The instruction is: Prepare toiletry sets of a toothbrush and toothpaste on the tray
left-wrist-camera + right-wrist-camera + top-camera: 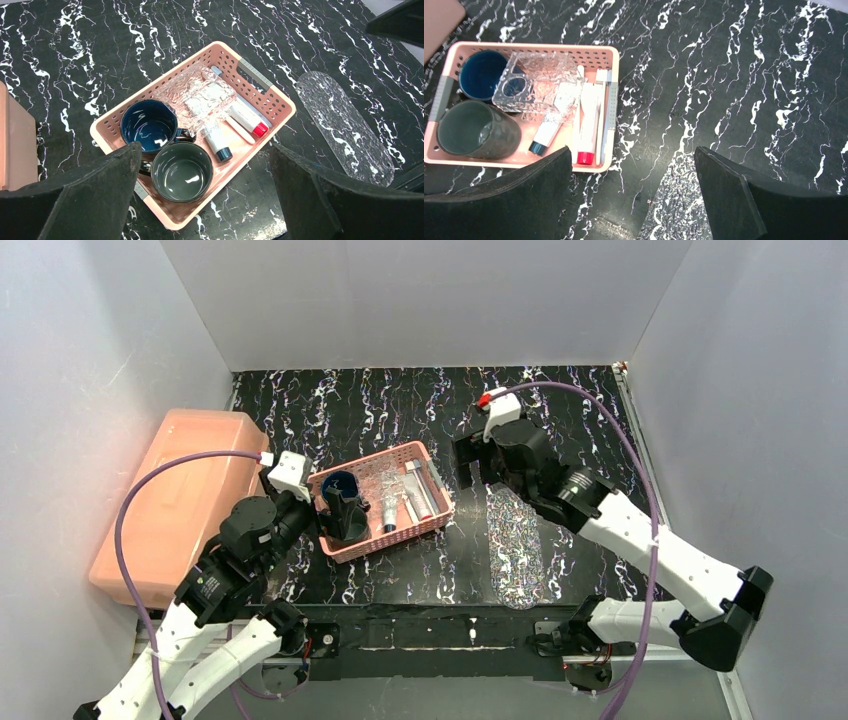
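The pink basket (425, 455) holds a slim white toothbrush (240, 129) (576, 125) between two toothpaste tubes, one red-capped (248, 118) (587, 122) and one dark-capped (216, 140) (544, 135). A second thin brush (602, 115) lies by the basket's wall. The clear speckled tray (515, 545) (345, 127) (676, 202) lies bare on the table, right of the basket. My left gripper (338, 520) (205, 165) hovers open over the basket's cup end. My right gripper (470, 468) (633, 160) hangs open above the gap between basket and tray. Neither holds anything.
Also in the basket are a blue cup (147, 125), a dark green cup (181, 171) and a clear textured holder (195, 97) lying over the tubes. A large salmon box (175, 505) stands at the left. White walls close in the black marbled table (400, 400).
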